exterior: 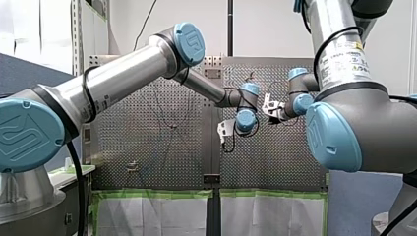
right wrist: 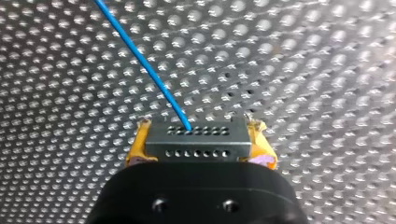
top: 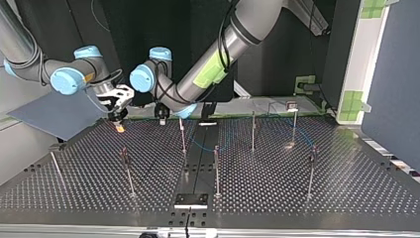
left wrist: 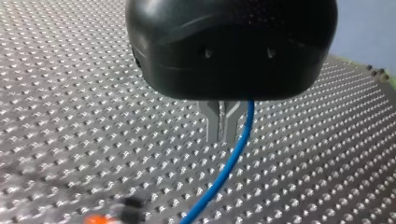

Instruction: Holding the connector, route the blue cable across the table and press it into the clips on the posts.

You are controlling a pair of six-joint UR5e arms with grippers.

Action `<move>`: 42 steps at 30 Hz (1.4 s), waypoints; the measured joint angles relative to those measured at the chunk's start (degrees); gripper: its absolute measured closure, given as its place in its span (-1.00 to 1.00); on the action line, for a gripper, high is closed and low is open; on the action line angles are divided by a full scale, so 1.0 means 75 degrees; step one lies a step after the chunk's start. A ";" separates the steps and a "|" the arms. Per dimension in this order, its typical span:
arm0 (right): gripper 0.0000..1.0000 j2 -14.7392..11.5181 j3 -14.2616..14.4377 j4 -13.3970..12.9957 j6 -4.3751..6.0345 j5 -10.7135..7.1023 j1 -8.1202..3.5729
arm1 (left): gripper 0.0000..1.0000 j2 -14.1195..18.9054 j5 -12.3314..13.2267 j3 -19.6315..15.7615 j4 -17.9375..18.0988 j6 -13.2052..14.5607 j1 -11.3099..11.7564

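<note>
- Right wrist view first: my right gripper [right wrist: 200, 140] is clamped on the grey connector [right wrist: 196, 150]. Its yellow pads [right wrist: 138, 143] press against both ends, and two rows of small holes face the camera.
- The blue cable [right wrist: 140, 56] leaves the connector's upper row of holes and runs straight out ahead over the perforated table [right wrist: 303, 70].
- Left wrist view: my left gripper [left wrist: 223, 137] hangs just above the table, metal fingers [left wrist: 212, 122] drawn in narrow, only a slit between them.
- The cable runs down right beside one finger and on past the tips; whether it is pinched, I cannot tell.
- Top view: both grippers sit close together at the far edge of the table, left of the middle. My right one is low over the surface with an orange pad showing.
- Thin posts [top: 216, 171] stand scattered across the table, and a faint blue line curves among those in the view's right half.
- Front view: the two wrists nearly meet over the table's right half.
</note>
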 joint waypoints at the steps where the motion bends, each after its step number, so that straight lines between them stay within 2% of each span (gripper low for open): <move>1: 1.00 -0.0058 -0.0019 0.0026 0.0010 -0.0002 -0.0003 | 1.00 0.0045 -0.0058 0.0000 -0.0054 -0.0052 -0.0002; 7: 1.00 -0.0405 -0.0254 0.0364 0.0069 -0.0007 -0.0012 | 1.00 0.0353 -0.0269 -0.0005 -0.0302 -0.0253 -0.0060; 13: 1.00 -0.0670 -0.0388 0.0776 0.0100 -0.0028 -0.0017 | 1.00 0.0798 -0.0644 -0.0007 -0.0420 -0.0293 -0.0179; 16: 1.00 -0.0805 -0.0447 0.0956 0.0119 -0.0031 -0.0014 | 1.00 0.1036 -0.0725 -0.0007 -0.0442 -0.0280 -0.0255; 23: 1.00 -0.1227 -0.0558 0.1305 0.0282 -0.0161 -0.0014 | 1.00 0.1540 -0.0758 -0.0007 -0.0531 -0.0243 -0.0401; 27: 1.00 -0.1470 -0.0652 0.1499 0.0347 -0.0319 -0.0015 | 1.00 0.1622 -0.0761 -0.0007 -0.0558 -0.0232 -0.0501; 33: 1.00 -0.1840 -0.0817 0.1765 0.0392 -0.0409 -0.0015 | 1.00 0.1674 -0.0762 -0.0007 -0.0564 -0.0227 -0.0636; 42: 1.00 -0.1948 -0.0894 0.1858 0.0491 -0.0460 -0.0088 | 1.00 0.1849 -0.0726 0.0006 -0.0510 -0.0110 -0.0625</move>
